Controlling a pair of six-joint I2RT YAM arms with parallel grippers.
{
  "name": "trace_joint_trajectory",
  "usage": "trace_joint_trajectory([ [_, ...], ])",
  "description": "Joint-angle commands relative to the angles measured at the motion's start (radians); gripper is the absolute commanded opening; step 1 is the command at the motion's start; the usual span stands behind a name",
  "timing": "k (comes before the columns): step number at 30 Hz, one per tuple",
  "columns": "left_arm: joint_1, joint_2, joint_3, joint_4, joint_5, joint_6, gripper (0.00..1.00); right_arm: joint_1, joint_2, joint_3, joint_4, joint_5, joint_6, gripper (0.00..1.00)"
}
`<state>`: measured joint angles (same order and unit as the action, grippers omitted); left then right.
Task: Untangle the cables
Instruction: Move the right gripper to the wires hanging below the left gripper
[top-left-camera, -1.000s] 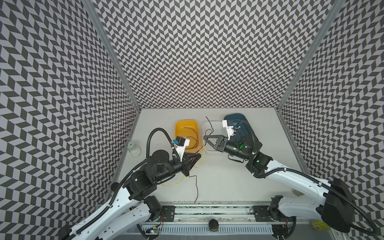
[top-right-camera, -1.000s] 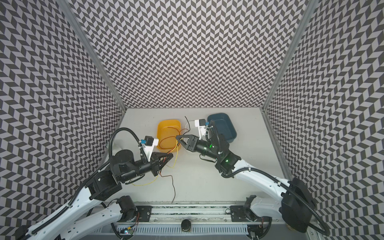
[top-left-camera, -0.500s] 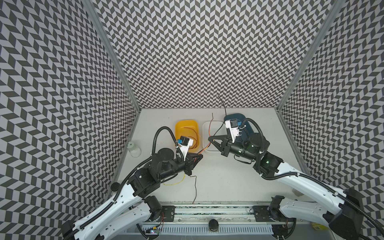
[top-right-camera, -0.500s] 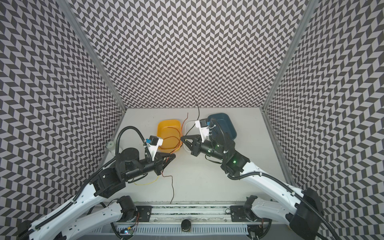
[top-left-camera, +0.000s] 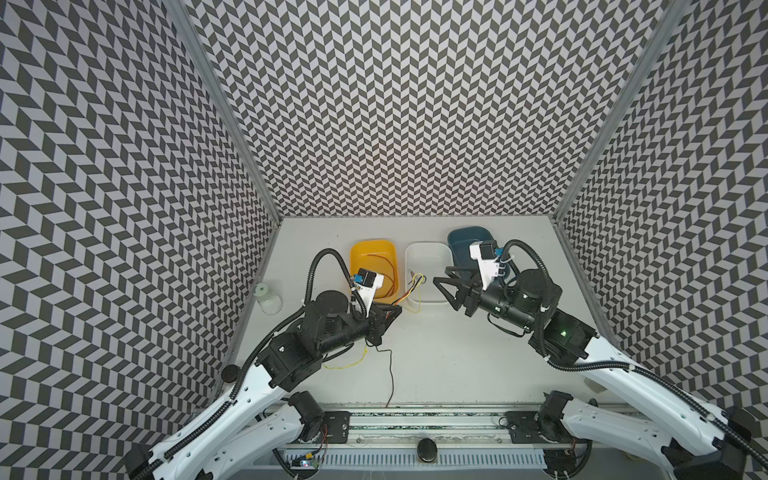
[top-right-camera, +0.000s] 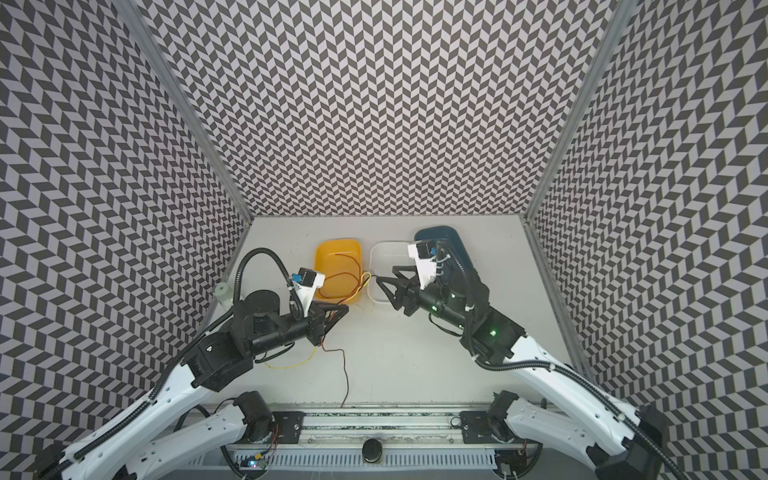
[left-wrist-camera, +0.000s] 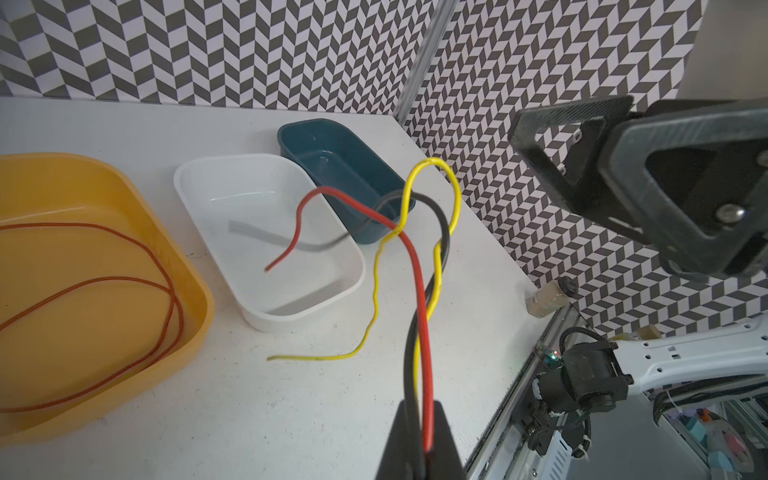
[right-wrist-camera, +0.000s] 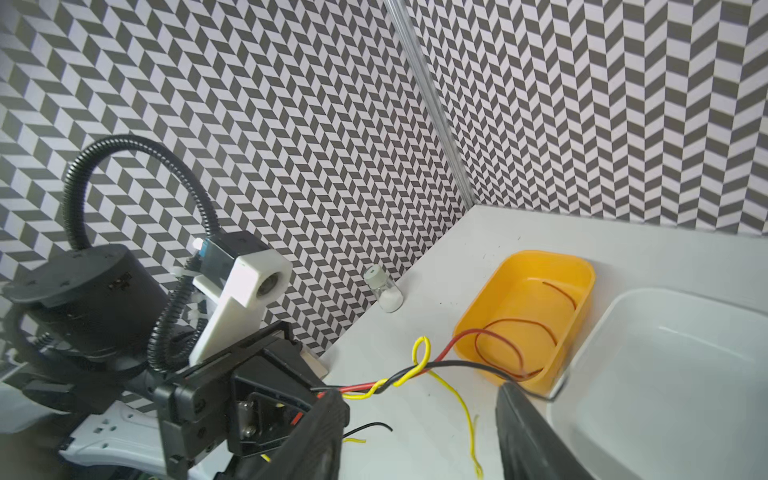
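right gripper (top-left-camera: 441, 275) has just released and backed off: jaws wide, empty. left gripper (left-wrist-camera: 419, 440) stays clamped on the cables (left-wrist-camera: 424, 332), raised beside the white tray (top-left-camera: 428, 245). twist remains; you must regrasp.

**Three cables (left-wrist-camera: 398, 233) twisted together, held up off the surface (left-wrist-camera: 291, 415)**
A red cable (left-wrist-camera: 420, 291), a black cable (left-wrist-camera: 446, 237) and a yellow cable (left-wrist-camera: 458, 199) are pinched in the left end effector (left-wrist-camera: 419, 440) and wound round one another above it. The yellow one is looped, its end hanging free. A thinner red cable (left-wrist-camera: 171, 291) is coiled in the orange tray (left-wrist-camera: 205, 303).
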<state>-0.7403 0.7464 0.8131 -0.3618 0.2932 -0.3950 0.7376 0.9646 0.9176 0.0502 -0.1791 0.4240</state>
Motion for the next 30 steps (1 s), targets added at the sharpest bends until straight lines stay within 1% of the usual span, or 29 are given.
trace_joint_trajectory([
  [1, 0.006, -0.012, 0.009, 0.004, -0.002, -0.008, 0.0, 0.0, -0.024, 0.066, -0.093, 0.007, 0.083, 0.61],
  [2, 0.011, -0.01, 0.008, 0.007, 0.0, -0.009, 0.0, 0.0, -0.013, 0.069, -0.094, -0.027, 0.119, 0.59],
  [4, 0.016, -0.008, 0.006, 0.024, 0.018, -0.014, 0.0, 0.002, 0.032, 0.051, -0.009, -0.184, 0.201, 0.57],
  [5, 0.018, -0.004, 0.004, 0.032, 0.029, -0.015, 0.0, 0.007, 0.054, 0.037, 0.037, -0.219, 0.265, 0.57],
  [7, 0.02, 0.005, 0.005, 0.041, 0.039, -0.015, 0.0, 0.013, 0.1, 0.017, 0.127, -0.266, 0.379, 0.53],
  [9, 0.022, 0.01, 0.006, 0.039, 0.04, -0.014, 0.0, 0.014, 0.128, 0.023, 0.143, -0.277, 0.417, 0.48],
  [13, 0.022, 0.002, 0.002, 0.042, 0.035, -0.018, 0.0, 0.025, 0.153, 0.062, 0.062, -0.258, 0.384, 0.43],
  [20, 0.022, 0.009, 0.003, 0.047, 0.047, -0.018, 0.0, 0.037, 0.215, 0.048, 0.136, -0.255, 0.427, 0.33],
  [21, 0.022, 0.008, 0.002, 0.05, 0.05, -0.019, 0.0, 0.039, 0.221, 0.046, 0.154, -0.251, 0.43, 0.3],
  [23, 0.022, 0.013, 0.003, 0.052, 0.059, -0.019, 0.0, 0.043, 0.225, 0.044, 0.178, -0.24, 0.426, 0.19],
  [24, 0.023, 0.015, 0.004, 0.05, 0.063, -0.019, 0.0, 0.045, 0.225, 0.048, 0.179, -0.237, 0.417, 0.11],
  [25, 0.023, 0.014, 0.004, 0.051, 0.064, -0.019, 0.0, 0.045, 0.224, 0.055, 0.163, -0.231, 0.401, 0.06],
  [27, 0.024, 0.007, 0.003, 0.049, 0.058, -0.016, 0.0, 0.046, 0.209, 0.063, 0.124, -0.203, 0.372, 0.01],
  [29, 0.024, 0.002, 0.005, 0.051, 0.058, -0.012, 0.0, 0.045, 0.191, 0.06, 0.101, -0.17, 0.342, 0.0],
  [30, 0.024, -0.001, 0.008, 0.052, 0.06, -0.009, 0.04, 0.045, 0.18, 0.055, 0.092, -0.148, 0.328, 0.0],
])
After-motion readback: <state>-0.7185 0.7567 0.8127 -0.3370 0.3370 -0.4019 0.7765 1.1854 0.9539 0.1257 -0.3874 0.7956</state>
